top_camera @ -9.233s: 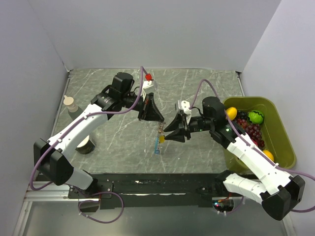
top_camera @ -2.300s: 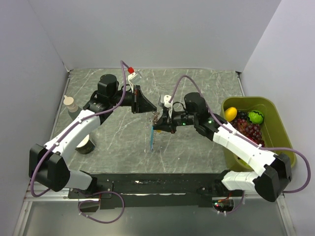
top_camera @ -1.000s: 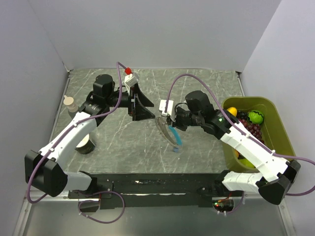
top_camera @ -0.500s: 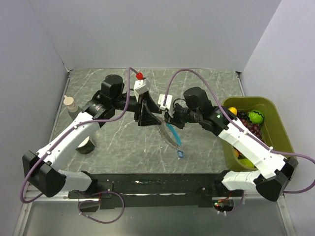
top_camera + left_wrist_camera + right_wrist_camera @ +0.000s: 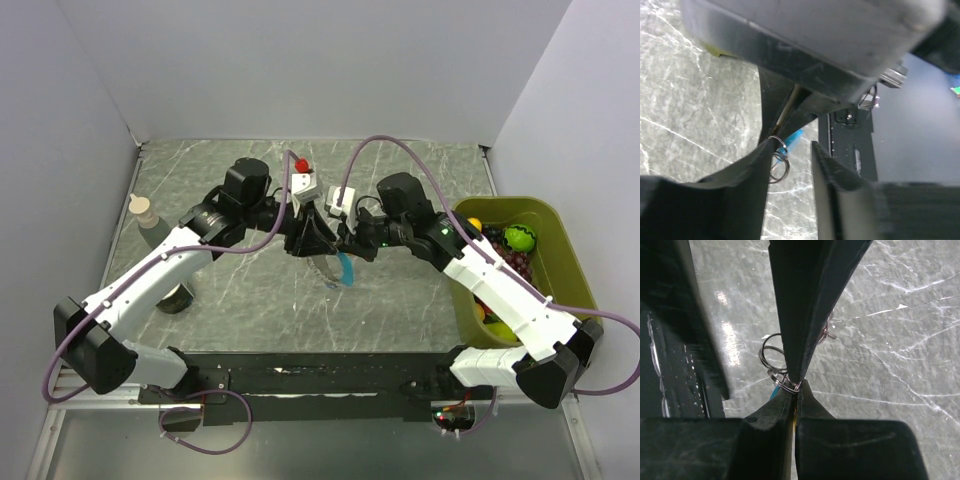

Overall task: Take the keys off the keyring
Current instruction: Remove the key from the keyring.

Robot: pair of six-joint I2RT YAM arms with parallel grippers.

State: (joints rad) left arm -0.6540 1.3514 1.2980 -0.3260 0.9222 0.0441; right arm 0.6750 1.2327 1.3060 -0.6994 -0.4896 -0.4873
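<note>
**Two hands meet at the keyring**

The right hand (image 5: 797, 389) pinches the keyring (image 5: 774, 359) tight over the middle of the desk (image 5: 400, 180) (a light-blue strip (image 5: 346, 270) hangs from it). The left hand (image 5: 792, 145) has its fingers apart, with one tip touching the rings. The green tub (image 5: 575, 265) on the right holds grapes (image 5: 508, 266), a lemon (image 5: 470, 230) and a green fruit (image 5: 520, 238).

L hand (image 5: 318, 242) moved in w/ fingers apart, tips now right against R hand (image 5: 342, 245) at the keyring (image 5: 774, 362). Light-blue strip (image 5: 346, 270) drawn up, hangs shorter just under R hand.
</note>
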